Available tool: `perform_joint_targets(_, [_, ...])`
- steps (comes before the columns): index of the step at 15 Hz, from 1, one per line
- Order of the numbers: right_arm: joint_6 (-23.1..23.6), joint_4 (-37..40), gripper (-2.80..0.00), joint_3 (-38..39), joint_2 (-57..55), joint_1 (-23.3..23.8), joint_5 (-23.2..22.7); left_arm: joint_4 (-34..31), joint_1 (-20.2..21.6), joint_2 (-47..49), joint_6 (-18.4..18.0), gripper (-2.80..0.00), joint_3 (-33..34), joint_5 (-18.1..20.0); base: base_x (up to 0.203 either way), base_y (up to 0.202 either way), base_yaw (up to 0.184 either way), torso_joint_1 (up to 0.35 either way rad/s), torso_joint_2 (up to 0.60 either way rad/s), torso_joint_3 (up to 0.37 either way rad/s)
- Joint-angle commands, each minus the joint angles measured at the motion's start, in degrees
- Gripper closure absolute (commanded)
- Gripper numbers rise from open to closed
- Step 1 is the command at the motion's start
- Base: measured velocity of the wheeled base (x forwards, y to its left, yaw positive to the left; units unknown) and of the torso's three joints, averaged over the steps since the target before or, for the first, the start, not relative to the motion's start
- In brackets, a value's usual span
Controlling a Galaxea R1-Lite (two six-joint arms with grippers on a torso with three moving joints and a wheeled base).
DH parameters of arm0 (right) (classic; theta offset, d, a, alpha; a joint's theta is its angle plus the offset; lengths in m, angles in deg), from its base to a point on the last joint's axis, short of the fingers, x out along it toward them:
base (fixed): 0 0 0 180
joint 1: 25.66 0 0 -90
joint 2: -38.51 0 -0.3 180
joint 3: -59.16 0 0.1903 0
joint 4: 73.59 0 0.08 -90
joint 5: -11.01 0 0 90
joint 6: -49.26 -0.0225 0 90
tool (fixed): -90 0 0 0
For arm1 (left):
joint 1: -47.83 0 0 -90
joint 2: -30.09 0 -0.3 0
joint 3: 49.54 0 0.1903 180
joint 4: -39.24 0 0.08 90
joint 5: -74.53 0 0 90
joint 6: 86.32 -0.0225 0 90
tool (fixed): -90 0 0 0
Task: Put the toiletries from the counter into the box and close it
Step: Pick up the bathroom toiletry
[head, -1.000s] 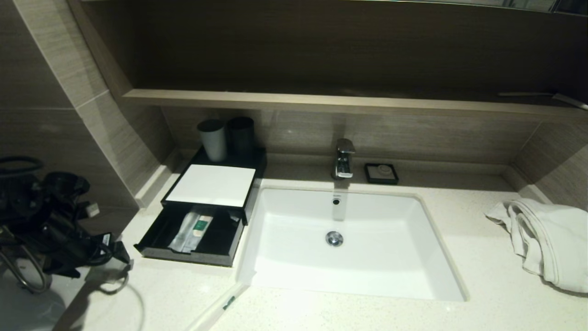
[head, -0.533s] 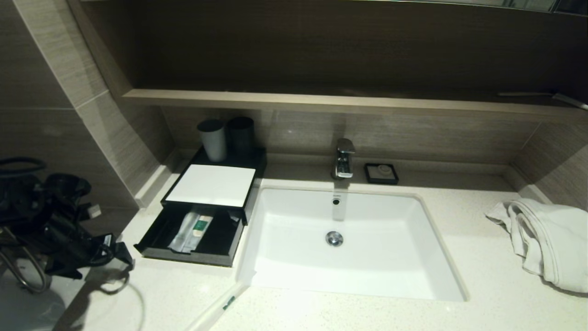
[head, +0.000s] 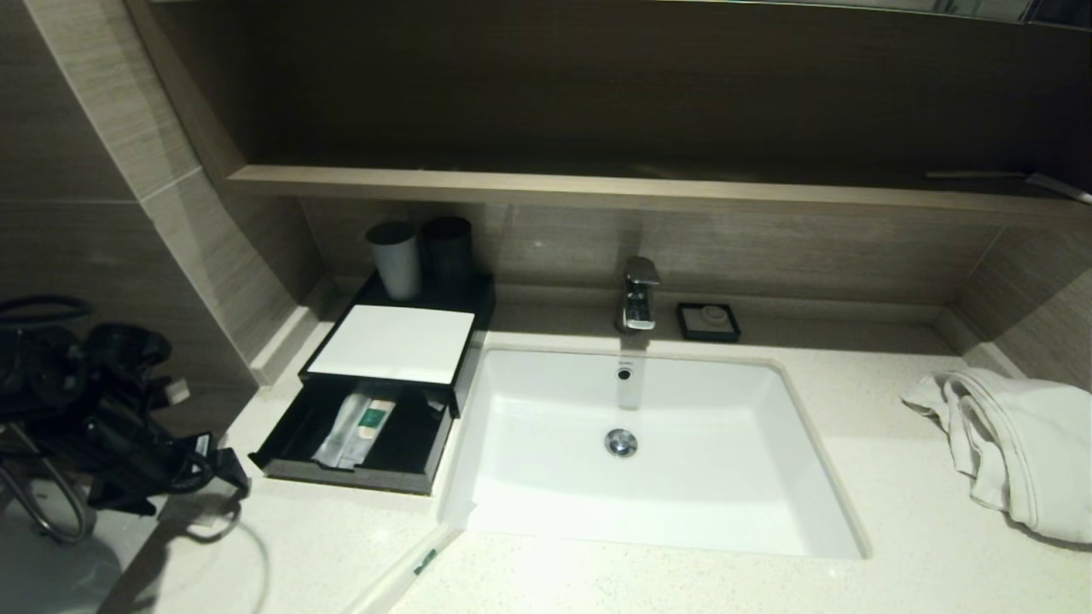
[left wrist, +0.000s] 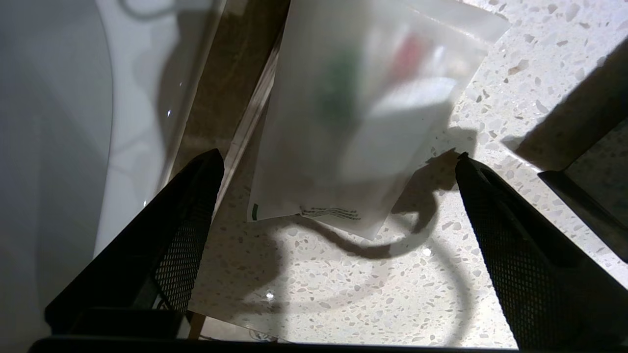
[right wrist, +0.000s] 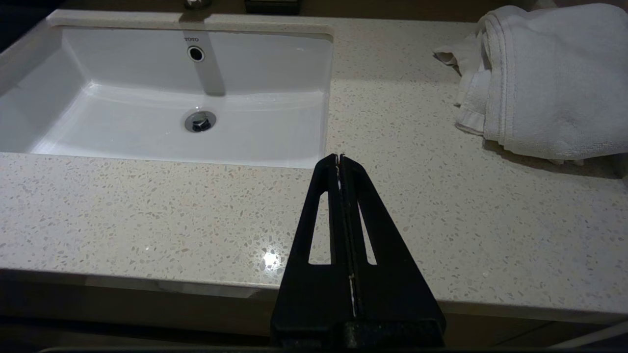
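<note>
Reading "TOTO" above the overflow hole of the basin (right wrist: 147, 98), legible only in the right wrist view. Lying on the speckled counter (head: 682, 588), a long sachet (head: 401, 576) with a green mark, long axis running diagonally from the basin's near left corner toward the front edge. Resting inside the open drawer of the black box (head: 388, 345), more sachets (head: 354, 426), long axes pointing front to back. Hovering over the counter's left end, left gripper (left wrist: 338, 166) spread wide and empty; beneath it, seen clearly only in the left wrist view, a squarish clear packet (left wrist: 363, 122) with unreadable green print. Parked at the front edge, right gripper (right wrist: 339, 158) pressed together, holding nothing, near a white towel (right wrist: 549, 73).
</note>
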State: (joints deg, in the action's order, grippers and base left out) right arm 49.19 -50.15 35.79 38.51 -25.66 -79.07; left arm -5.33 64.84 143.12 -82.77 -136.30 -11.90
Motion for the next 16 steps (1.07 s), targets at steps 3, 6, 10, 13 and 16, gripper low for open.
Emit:
perform_joint_targets(3, [-0.01,0.01,0.0,0.0,0.0,0.0,-0.01,-0.15,0.04,0.34,0.05,0.0,0.02,0.03,0.0,0.0,0.0,0.0,0.0,0.0])
perform_joint_targets(6, [-0.01,0.01,0.0,0.0,0.0,0.0,-0.01,-0.06,0.04,0.52,0.05,0.0,-0.07,-0.06,0.0,0.0,0.0,0.0,0.0,0.0])
perform_joint_targets(10, [-0.01,0.01,0.0,0.0,0.0,0.0,-0.01,-0.06,0.13,0.34,0.05,0.0,-0.07,-0.05,0.0,0.0,0.0,0.0,0.0,0.0])
perform_joint_targets(13, [-0.01,0.01,0.0,0.0,0.0,0.0,-0.1,-0.15,0.13,-0.68,0.05,0.0,-0.07,0.03,0.0,0.0,0.0,0.0,0.0,0.0])
perform_joint_targets(16, [-0.01,0.01,0.0,0.0,0.0,0.0,-0.01,-0.15,0.09,-1.85,0.05,0.0,0.19,0.12,0.0,0.0,0.0,0.0,0.0,0.0])
